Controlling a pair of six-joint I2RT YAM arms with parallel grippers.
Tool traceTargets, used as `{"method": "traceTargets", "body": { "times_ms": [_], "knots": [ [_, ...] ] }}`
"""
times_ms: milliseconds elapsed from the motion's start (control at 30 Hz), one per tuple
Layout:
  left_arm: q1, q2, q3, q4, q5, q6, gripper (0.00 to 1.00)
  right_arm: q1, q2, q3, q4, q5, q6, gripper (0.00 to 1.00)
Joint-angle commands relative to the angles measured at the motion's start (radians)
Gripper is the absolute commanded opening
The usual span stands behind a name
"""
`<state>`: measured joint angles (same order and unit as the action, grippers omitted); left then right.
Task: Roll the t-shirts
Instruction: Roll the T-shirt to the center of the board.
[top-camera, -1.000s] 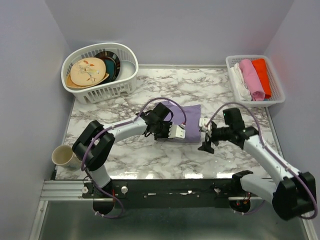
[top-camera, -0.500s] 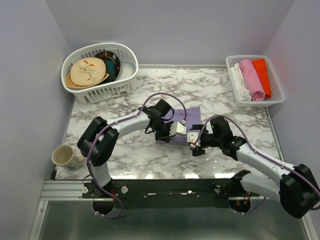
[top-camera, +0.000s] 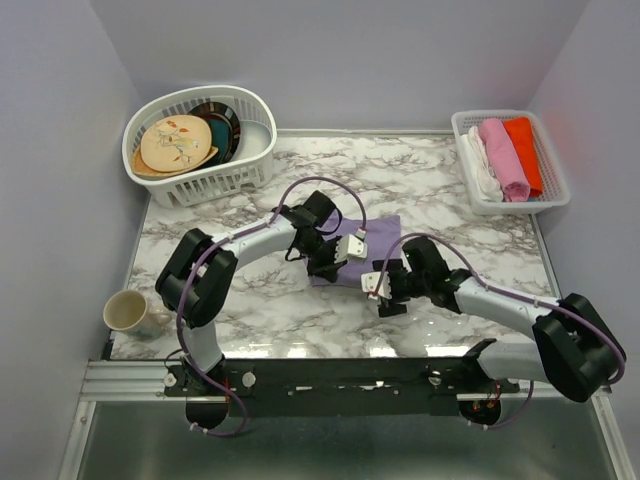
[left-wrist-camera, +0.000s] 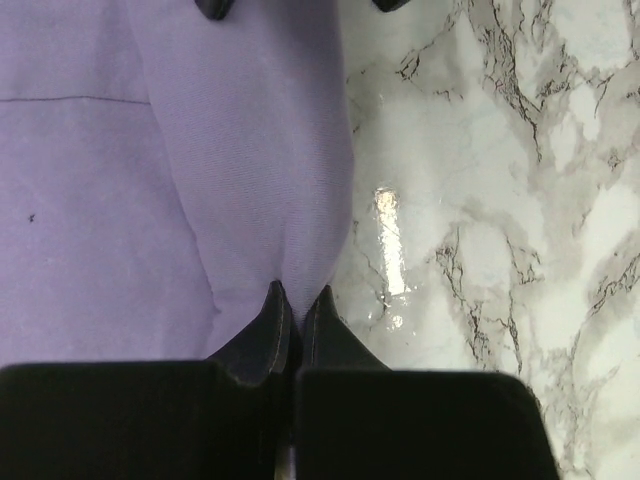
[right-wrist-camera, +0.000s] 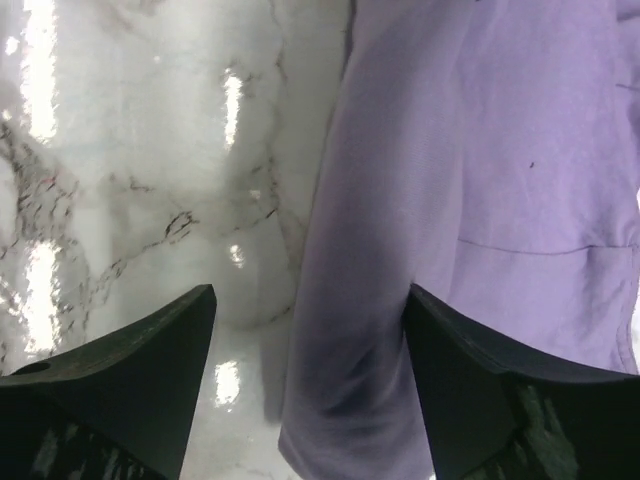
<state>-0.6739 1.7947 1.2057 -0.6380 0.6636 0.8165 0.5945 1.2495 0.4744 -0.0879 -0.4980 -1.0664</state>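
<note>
The lavender t-shirt (top-camera: 375, 238) lies folded into a small rectangle in the middle of the marble table. My left gripper (top-camera: 330, 268) is at its near left corner. In the left wrist view that gripper (left-wrist-camera: 297, 303) is shut, pinching a raised fold of the purple t-shirt (left-wrist-camera: 200, 150). My right gripper (top-camera: 385, 297) is at the shirt's near edge. In the right wrist view it (right-wrist-camera: 310, 370) stands open, and its wide-apart fingers straddle the rolled edge of the t-shirt (right-wrist-camera: 480, 150) without touching it.
A white laundry basket (top-camera: 165, 185) with plates stands at the back left. A small white basket (top-camera: 470, 185) at the back right holds pink, orange-red and white rolled cloths. A cup (top-camera: 125, 312) sits at the near left edge.
My right arm has swung left and lower, from beside the shirt's right end to its near edge, and its open jaws now straddle the fold. The left gripper stays shut on the shirt.
</note>
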Motion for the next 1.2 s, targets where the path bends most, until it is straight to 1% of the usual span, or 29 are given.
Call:
{"method": "traceTargets", "body": {
  "times_ms": [0, 33, 100, 133, 167, 200, 233, 267, 300, 333, 367, 400, 433, 467, 500, 533, 567, 600, 667, 700, 767, 800, 867, 933, 967, 1033, 1067, 1133, 1167],
  "knots": [
    [0.02, 0.018, 0.041, -0.078, 0.071, 0.019, 0.0, 0.01, 0.06, 0.053, 0.068, 0.102, 0.061, 0.72],
    [0.025, 0.023, 0.046, -0.09, 0.074, 0.026, 0.0, 0.008, 0.065, 0.065, 0.065, 0.111, 0.075, 0.55],
    [0.04, 0.034, 0.066, -0.142, 0.09, 0.052, 0.0, 0.007, 0.076, 0.093, 0.019, 0.134, 0.118, 0.4],
    [0.046, 0.046, 0.077, -0.166, 0.096, 0.062, 0.0, 0.005, 0.079, 0.124, -0.008, 0.134, 0.126, 0.3],
    [0.056, 0.054, 0.086, -0.189, 0.12, 0.07, 0.0, 0.001, 0.079, 0.135, -0.06, 0.131, 0.129, 0.26],
    [0.075, 0.063, 0.112, -0.247, 0.14, 0.091, 0.0, -0.018, 0.08, 0.147, -0.091, 0.103, 0.137, 0.23],
    [0.086, 0.087, 0.129, -0.284, 0.154, 0.101, 0.0, -0.03, 0.082, 0.177, -0.13, 0.073, 0.135, 0.22],
    [0.095, 0.101, 0.146, -0.314, 0.165, 0.104, 0.0, -0.047, 0.087, 0.2, -0.224, 0.035, 0.129, 0.22],
    [0.106, 0.113, 0.176, -0.372, 0.197, 0.113, 0.0, -0.077, 0.109, 0.222, -0.269, -0.035, 0.119, 0.21],
    [0.126, 0.133, 0.189, -0.396, 0.209, 0.118, 0.0, -0.094, 0.123, 0.243, -0.309, -0.065, 0.12, 0.21],
    [0.137, 0.143, 0.202, -0.416, 0.223, 0.119, 0.0, -0.114, 0.143, 0.303, -0.407, -0.101, 0.112, 0.21],
    [0.146, 0.15, 0.222, -0.446, 0.243, 0.118, 0.0, -0.148, 0.174, 0.335, -0.461, -0.166, 0.086, 0.21],
    [0.164, 0.17, 0.235, -0.462, 0.252, 0.118, 0.0, -0.162, 0.239, 0.377, -0.519, -0.192, 0.074, 0.21],
    [0.172, 0.181, 0.248, -0.479, 0.258, 0.119, 0.0, -0.177, 0.281, 0.447, -0.618, -0.214, 0.069, 0.2],
    [0.18, 0.195, 0.279, -0.515, 0.264, 0.118, 0.0, -0.215, 0.319, 0.492, -0.671, -0.271, 0.044, 0.2],
    [0.188, 0.224, 0.296, -0.531, 0.281, 0.116, 0.01, -0.231, 0.355, 0.532, -0.722, -0.298, 0.033, 0.2],
    [0.203, 0.241, 0.316, -0.548, 0.286, 0.11, 0.03, -0.246, 0.439, 0.567, -0.802, -0.316, 0.026, 0.2],
    [0.211, 0.255, 0.346, -0.557, 0.294, 0.09, 0.03, -0.269, 0.477, 0.651, -0.853, -0.347, -0.012, 0.2],
    [0.229, 0.301, 0.38, -0.555, 0.301, 0.037, 0.04, -0.285, 0.6, 0.729, -0.979, -0.364, -0.039, 0.2],
    [0.235, 0.314, 0.417, -0.548, 0.301, 0.018, 0.05, -0.297, 0.64, 0.792, -1.013, -0.376, -0.061, 0.2],
    [0.246, 0.359, 0.446, -0.534, 0.297, -0.019, 0.05, -0.308, 0.701, 0.854, -1.09, -0.382, -0.07, 0.19],
    [0.253, 0.38, 0.49, -0.551, 0.291, -0.023, 0.05, -0.32, 0.762, 0.881, -1.116, -0.396, -0.075, 0.19],
    [0.261, 0.429, 0.525, -0.565, 0.28, -0.025, 0.06, -0.328, 0.821, 0.975, -1.203, -0.41, -0.093, 0.19],
    [0.27, 0.453, 0.549, -0.545, 0.263, -0.054, 0.06, -0.335, 0.901, 1.065, -1.253, -0.412, -0.109, 0.19],
    [0.272, 0.459, 0.552, -0.539, 0.257, -0.054, 0.07, -0.337, 0.921, 1.096, -1.297, -0.413, -0.116, 0.19],
    [0.28, 0.468, 0.565, -0.525, 0.242, -0.06, 0.09, -0.34, 0.98, 1.141, -1.334, -0.399, -0.132, 0.19],
    [0.283, 0.469, 0.566, -0.52, 0.231, -0.062, 0.13, -0.34, 0.999, 1.186, -1.371, -0.392, -0.135, 0.19],
    [0.29, 0.474, 0.565, -0.517, 0.206, -0.048, 0.17, -0.341, 1.056, 1.228, -1.406, -0.357, -0.144, 0.2],
    [0.295, 0.474, 0.563, -0.523, 0.199, -0.033, 0.21, -0.341, 1.076, 1.262, -1.427, -0.346, -0.141, 0.19]
  ]
}}
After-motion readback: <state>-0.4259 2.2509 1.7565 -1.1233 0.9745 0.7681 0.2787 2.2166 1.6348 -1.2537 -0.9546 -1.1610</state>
